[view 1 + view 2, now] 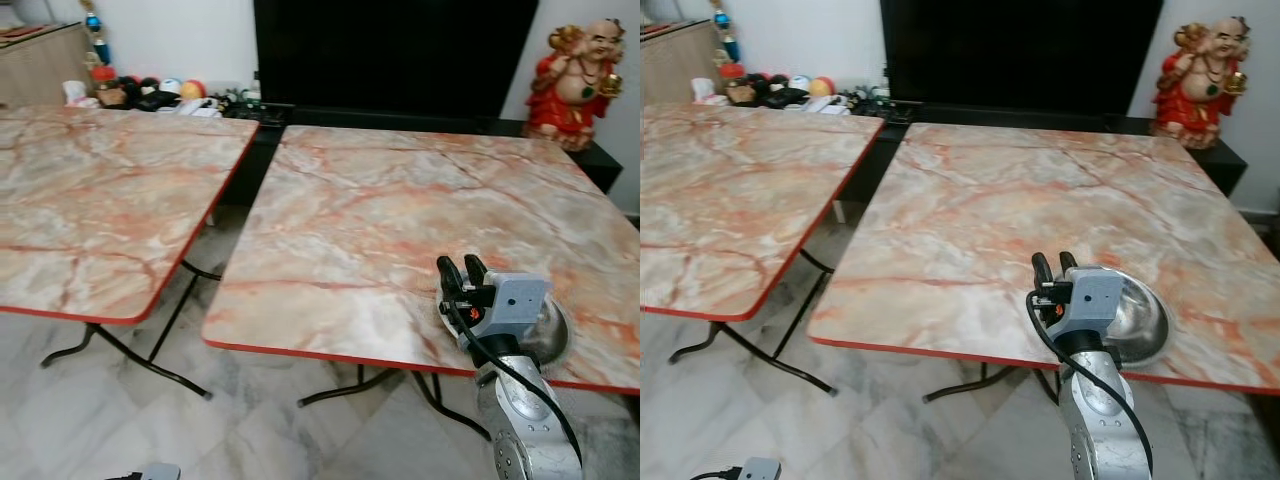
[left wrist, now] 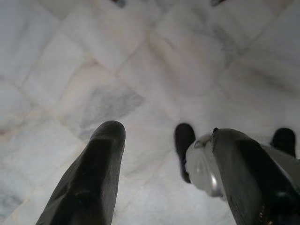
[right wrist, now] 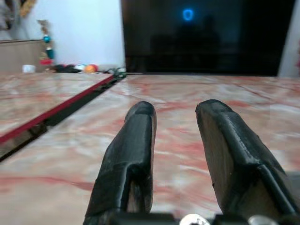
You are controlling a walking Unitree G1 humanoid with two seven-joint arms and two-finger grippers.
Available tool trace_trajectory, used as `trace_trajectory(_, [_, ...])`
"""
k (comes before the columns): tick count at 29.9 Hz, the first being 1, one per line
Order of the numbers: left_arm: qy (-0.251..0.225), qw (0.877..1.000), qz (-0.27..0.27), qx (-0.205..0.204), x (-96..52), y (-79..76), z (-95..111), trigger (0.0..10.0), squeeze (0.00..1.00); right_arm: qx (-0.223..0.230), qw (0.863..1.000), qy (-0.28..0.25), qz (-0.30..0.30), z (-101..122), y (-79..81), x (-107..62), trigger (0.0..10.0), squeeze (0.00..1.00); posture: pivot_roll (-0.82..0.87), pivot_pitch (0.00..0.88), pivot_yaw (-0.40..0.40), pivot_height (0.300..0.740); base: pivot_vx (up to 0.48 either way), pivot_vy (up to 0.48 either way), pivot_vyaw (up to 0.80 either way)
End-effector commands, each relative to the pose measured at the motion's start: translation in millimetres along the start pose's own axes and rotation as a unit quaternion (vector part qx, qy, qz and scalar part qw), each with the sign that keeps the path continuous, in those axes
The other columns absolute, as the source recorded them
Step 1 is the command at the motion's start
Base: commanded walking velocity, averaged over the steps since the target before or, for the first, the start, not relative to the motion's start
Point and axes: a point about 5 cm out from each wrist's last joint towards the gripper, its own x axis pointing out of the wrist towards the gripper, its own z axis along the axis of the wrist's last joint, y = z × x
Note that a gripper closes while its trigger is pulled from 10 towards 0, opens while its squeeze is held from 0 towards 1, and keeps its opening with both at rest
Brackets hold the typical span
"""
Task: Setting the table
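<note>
Right table (image 1: pixel 1040 210): centre and right of frame, near edge toward the lower frame.
Left table (image 1: pixel 730 190): left of frame, beside the right table, apart from it.
Bowl (image 1: pixel 1135 320): on the right table, lower right, near its front edge.
Right gripper (image 1: pixel 1050 266): over the right table, just left of the bowl.
Screen (image 1: pixel 1020 55): top centre, behind the right table.
Figurine (image 1: pixel 1200 80): upper right, beside the screen.
Clutter (image 1: pixel 780 90): upper left, behind the left table.
</note>
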Motion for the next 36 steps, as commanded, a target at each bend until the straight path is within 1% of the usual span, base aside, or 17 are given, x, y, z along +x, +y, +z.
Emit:
trace_trajectory(1, [0.004,1.000,0.005,-0.004,-1.1,4.4,-1.9,10.0,0.00,0.001,1.000,-0.011,0.018,3.7,7.5,1.3,10.0,0.00,-0.06,0.044,-0.007,0.740,0.000,0.480,0.00])
trace_trajectory(7, [0.005,1.000,0.005,-0.006,-1.0,4.0,-1.9,10.0,0.00,0.002,1.000,-0.013,0.020,4.0,8.8,1.5,10.0,0.00,-0.06,0.057,-0.008,0.740,0.000,0.480,0.69])
trace_trajectory(15, [0.014,1.000,0.009,-0.009,-3.3,6.4,-9.0,10.0,0.00,0.002,1.000,-0.016,0.027,4.4,11.3,2.5,10.0,0.00,-0.06,0.067,-0.009,0.740,0.000,0.480,0.60])
trace_trajectory(19, [0.018,1.000,0.011,-0.009,-4.6,9.0,-11.7,10.0,0.00,0.006,0.999,-0.014,0.030,3.0,15.6,3.8,10.0,0.00,-0.05,0.072,-0.008,0.740,0.000,0.480,0.00])
trace_trajectory(23, [0.019,1.000,0.013,-0.010,-4.8,9.9,-12.1,10.0,0.00,0.014,1.000,-0.007,0.023,0.1,14.8,3.2,10.0,0.00,-0.05,0.078,-0.005,0.740,0.000,0.480,0.00])
trace_trajectory(26, [0.021,1.000,0.015,-0.010,-5.2,10.8,-13.1,10.0,0.00,0.019,1.000,0.001,0.009,-3.6,12.0,1.7,10.0,0.00,-0.05,0.080,-0.003,0.740,0.000,0.480,0.00])
trace_trajectory(28, [0.023,1.000,0.015,-0.009,-5.4,11.2,-13.6,10.0,0.00,0.027,0.999,0.012,-0.016,-8.8,6.5,0.4,10.0,0.00,-0.05,0.084,-0.002,0.740,0.000,0.480,0.00])
trace_trajectory(29, [0.023,1.000,0.015,-0.009,-5.4,11.2,-13.6,10.0,0.00,0.027,0.999,0.012,-0.016,-8.8,6.5,0.4,10.0,0.00,-0.05,0.084,-0.002,0.740,0.000,0.480,0.00])
trace_trajectory(30, [0.023,1.000,0.015,-0.009,-5.4,11.2,-13.7,10.0,0.00,0.032,0.999,0.025,-0.029,-14.7,2.8,-1.6,10.0,0.00,-0.05,0.085,-0.002,0.740,0.000,0.480,0.00])
trace_trajectory(32, [0.024,1.000,0.015,-0.009,-5.5,11.3,-14.0,10.0,0.00,0.035,0.998,0.035,-0.038,-19.4,0.2,-3.2,10.0,0.00,-0.05,0.085,-0.002,0.740,0.000,0.480,0.00])
trace_trajectory(34, [0.026,0.999,0.015,-0.009,-6.0,12.0,-15.3,10.0,0.00,0.049,0.996,0.056,-0.053,-30.1,-5.3,-7.6,10.0,0.00,-0.05,0.087,-0.002,0.740,0.000,0.480,0.00])
trace_trajectory(35, [0.026,0.999,0.015,-0.009,-6.0,12.0,-15.3,10.0,0.00,0.049,0.996,0.056,-0.053,-30.1,-5.3,-7.6,10.0,0.00,-0.05,0.087,-0.002,0.740,0.000,0.480,0.00])
trace_trajectory(36, [0.028,0.999,0.016,-0.009,-6.6,13.2,-16.6,10.0,0.00,0.051,0.994,0.074,-0.065,-38.0,-9.4,-11.0,10.0,0.00,-0.05,0.088,-0.004,0.740,0.000,0.480,0.00])
